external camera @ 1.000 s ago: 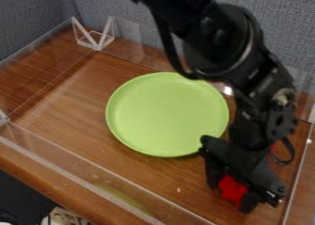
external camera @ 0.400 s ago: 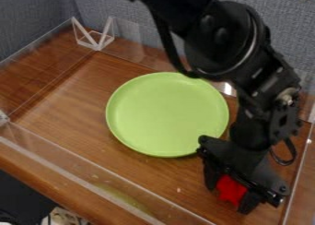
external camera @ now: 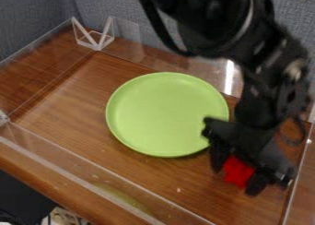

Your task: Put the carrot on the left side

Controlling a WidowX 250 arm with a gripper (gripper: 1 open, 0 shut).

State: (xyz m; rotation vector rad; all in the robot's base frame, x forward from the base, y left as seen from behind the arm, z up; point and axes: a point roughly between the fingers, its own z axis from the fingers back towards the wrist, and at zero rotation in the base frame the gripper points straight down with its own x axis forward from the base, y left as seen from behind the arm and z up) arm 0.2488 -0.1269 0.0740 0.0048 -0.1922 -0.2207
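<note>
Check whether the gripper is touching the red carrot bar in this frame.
Touching. The camera view shows the red carrot bar clamped between the gripper fingers, no gap visible, beside the green plate.

The carrot (external camera: 237, 171) sits between the jaws of the gripper (external camera: 241, 172), which points down over the table (external camera: 62, 81) at the near right. The plate (external camera: 164, 113) lies on the table just left of the jaws and slightly behind them. A clear plastic bracket sits far behind and left, well apart.
</note>
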